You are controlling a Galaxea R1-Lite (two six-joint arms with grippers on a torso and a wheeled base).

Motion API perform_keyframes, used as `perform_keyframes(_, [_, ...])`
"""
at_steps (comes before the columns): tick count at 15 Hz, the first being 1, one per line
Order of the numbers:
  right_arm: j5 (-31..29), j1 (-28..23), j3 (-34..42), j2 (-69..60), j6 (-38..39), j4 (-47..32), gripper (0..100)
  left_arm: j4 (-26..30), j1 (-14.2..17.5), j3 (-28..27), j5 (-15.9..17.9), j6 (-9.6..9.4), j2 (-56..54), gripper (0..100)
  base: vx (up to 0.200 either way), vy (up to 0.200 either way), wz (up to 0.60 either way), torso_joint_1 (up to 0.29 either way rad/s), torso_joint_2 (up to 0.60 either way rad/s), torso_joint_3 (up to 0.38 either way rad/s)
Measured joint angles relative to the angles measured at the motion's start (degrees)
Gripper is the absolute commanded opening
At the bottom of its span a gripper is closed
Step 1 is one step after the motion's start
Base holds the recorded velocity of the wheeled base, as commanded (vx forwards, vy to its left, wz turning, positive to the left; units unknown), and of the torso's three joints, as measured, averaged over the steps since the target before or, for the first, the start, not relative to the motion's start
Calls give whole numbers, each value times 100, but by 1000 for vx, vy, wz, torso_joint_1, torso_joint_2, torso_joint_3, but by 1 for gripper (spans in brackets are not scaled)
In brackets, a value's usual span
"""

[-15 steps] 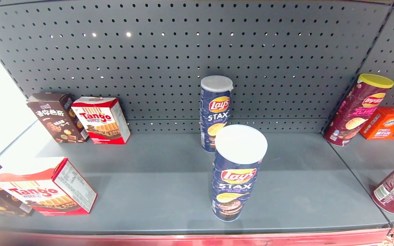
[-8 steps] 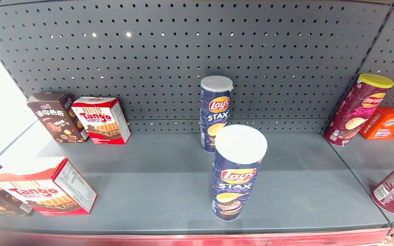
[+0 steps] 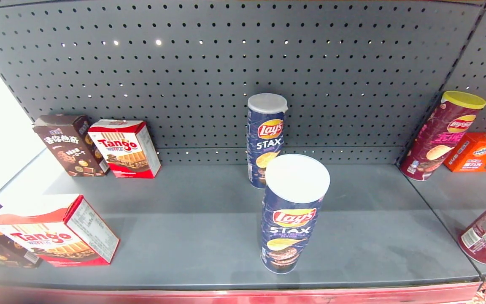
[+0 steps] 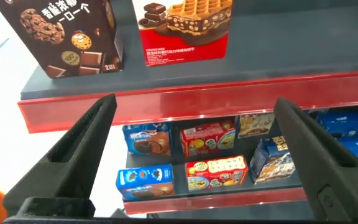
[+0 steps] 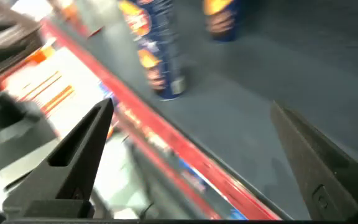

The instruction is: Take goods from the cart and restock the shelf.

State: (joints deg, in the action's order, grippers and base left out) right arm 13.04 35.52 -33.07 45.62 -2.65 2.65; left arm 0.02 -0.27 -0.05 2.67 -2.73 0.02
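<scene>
The grey shelf [image 3: 192, 236] was fronted by a red edge. The left hand [image 4: 194, 102] was held before and below that edge, near the front left corner, its fingers spread wide with nothing between them. The right hand [image 5: 191, 107] was held over the front edge, likewise spread wide and empty. A blue chip can [image 3: 289, 223] stood upright near the middle of the front edge, and a second blue can [image 3: 264, 143] stood behind it by the back wall. A red wafer box [image 3: 57, 232] was placed at the front left corner.
</scene>
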Motion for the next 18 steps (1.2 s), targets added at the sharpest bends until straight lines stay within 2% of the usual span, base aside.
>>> perform_keyframes(3, [-412, 463, -105, 866, -9, 316, 100, 5, 0, 0, 4, -17, 0, 100, 0, 0, 0, 0, 0, 0])
perform_keyframes(6, [-881, 634, -116, 1458, -52, 408, 100, -2, 0, 5, 1, -39, 2, 100, 0, 0, 0, 0, 0, 0])
perform_keyframes(10, [-1058, 607, -262, 2039, -57, 417, 100, -10, 0, 5, -216, -200, 0, 100, 0, 0, 0, 0, 0, 0])
perform_keyframes(18, [-1504, 424, -1073, 3198, -59, 468, 100, 5, 2, 5, -249, -161, 0, 100, 0, 0, 0, 0, 0, 0])
